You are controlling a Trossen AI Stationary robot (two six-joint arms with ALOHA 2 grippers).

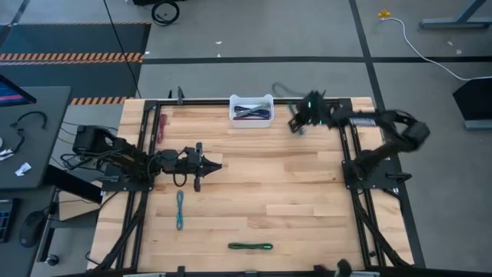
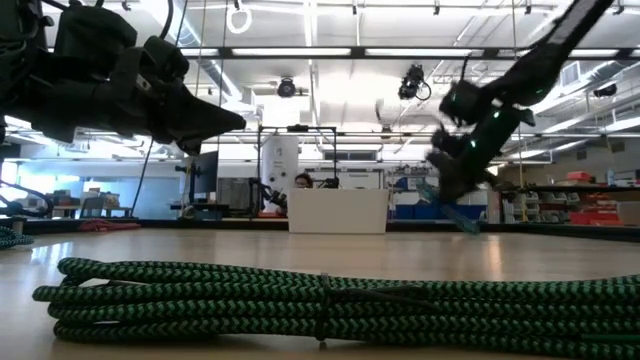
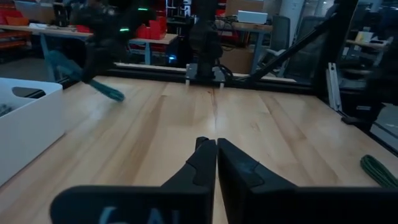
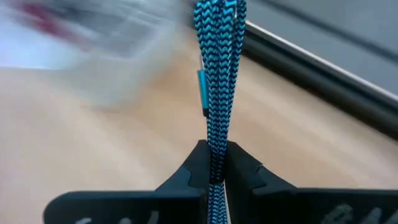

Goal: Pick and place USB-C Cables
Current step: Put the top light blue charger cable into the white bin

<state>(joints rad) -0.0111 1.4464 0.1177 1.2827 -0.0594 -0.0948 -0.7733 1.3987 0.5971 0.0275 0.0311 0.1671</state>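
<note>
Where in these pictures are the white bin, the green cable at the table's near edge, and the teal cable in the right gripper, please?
white bin [image 1: 233,117]: high view, left wall.
green cable [image 1: 250,246]: high view, middle of bundle.
teal cable [image 4: 219,81]: right wrist view, braided middle, above the right gripper [image 4: 216,163].

We see the white rectangular plastic bin [image 1: 251,110] at the wooden table's [image 1: 307,185] far edge, the right gripper [image 1: 298,123] just beside it, holding a braided teal cable [image 4: 217,74].

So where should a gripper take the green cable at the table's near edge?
The green cable lies flat as a long, narrow folded bundle, running side to side with bare wood around it. Best come straight down and pinch across its narrow width at the middle, where a tie seems to bind the strands, so all lift together.
</note>
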